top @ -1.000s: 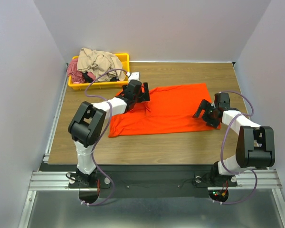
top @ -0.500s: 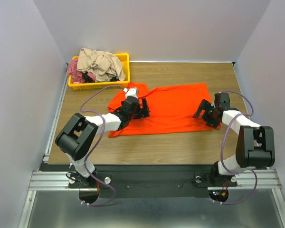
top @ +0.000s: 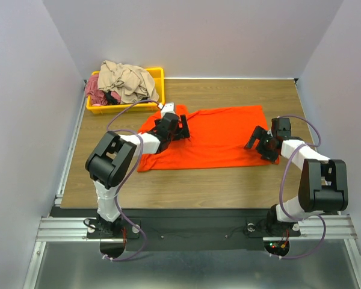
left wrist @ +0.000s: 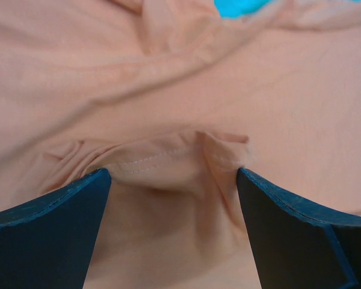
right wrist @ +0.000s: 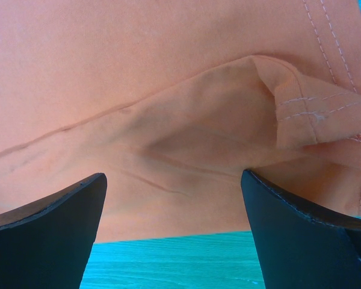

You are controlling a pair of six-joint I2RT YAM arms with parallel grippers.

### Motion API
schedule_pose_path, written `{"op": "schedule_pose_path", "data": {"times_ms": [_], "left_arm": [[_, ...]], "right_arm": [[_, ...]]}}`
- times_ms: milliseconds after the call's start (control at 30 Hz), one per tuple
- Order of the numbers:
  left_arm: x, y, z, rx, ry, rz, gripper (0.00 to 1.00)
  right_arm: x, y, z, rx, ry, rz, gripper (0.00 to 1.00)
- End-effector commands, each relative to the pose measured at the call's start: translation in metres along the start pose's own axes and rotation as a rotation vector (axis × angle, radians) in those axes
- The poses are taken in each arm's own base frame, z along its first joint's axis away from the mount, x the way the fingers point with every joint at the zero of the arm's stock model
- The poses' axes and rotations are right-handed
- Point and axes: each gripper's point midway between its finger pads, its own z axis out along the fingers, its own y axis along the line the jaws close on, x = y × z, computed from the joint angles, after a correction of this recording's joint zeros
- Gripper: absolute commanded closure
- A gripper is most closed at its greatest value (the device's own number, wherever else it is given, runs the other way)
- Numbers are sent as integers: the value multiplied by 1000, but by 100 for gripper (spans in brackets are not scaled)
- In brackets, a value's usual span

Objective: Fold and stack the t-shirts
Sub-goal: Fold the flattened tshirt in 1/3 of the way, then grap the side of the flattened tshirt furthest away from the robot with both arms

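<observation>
orange shirt (top: pixel 222 141): lies spread on the middle of the worktop (top: pixel 228 180); left end rumpled, cloth turned over on itself.
left claw (top: pixel 182 127): spread wide, low over the shirt's left part; a stitched fold sits between the fingers.
right claw (top: pixel 260 142): spread wide at the shirt's right edge; a hemmed corner flap sits beyond the right finger.
tan shirt (top: pixel 127 78), pink shirt (top: pixel 95 90): crumpled together in the tray (top: pixel 117 109), far left corner.
</observation>
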Motion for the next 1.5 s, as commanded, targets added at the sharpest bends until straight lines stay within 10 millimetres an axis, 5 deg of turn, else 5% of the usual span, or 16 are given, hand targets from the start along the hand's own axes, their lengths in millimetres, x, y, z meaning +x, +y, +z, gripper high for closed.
{"op": "schedule_pose_path", "data": {"times_ms": [0, 133, 333, 467, 567, 667, 767, 867, 1033, 1200, 1467], "left_arm": [[-43, -16, 9, 20, -88, 18, 2], [-73, -29, 23, 19, -142, 34, 1], [-89, -36, 44, 19, -139, 56, 1], [-106, -47, 21, 68, -166, 47, 2], [-124, -57, -29, 108, -221, 29, 1], [-107, -56, -76, 154, -249, 19, 2], [-71, -41, -100, 154, -209, -25, 1], [-45, -22, -98, 108, -154, -61, 1], [-6, 16, -69, -72, -45, -59, 1], [29, 44, -52, -151, 76, -98, 2], [91, 70, -96, -179, 219, -198, 2]], "right_arm": [[4, -5, 3, 30, 13, -17, 0], [3, -5, 2, 30, 9, -19, 0], [-4, 1, -6, 8, -20, -30, 0], [-18, 13, -20, -28, -65, -45, 0], [-31, 25, -36, -72, -116, -60, 0], [-32, 33, -43, -109, -128, -66, 0], [-25, 32, -40, -109, -110, -73, 0], [-20, 34, -30, -104, -80, -83, 0], [-17, 35, -6, -51, -50, -98, 0], [7, 11, 14, 44, 19, -29, 0], [73, -5, 2, 23, 138, 105, 0]]}}
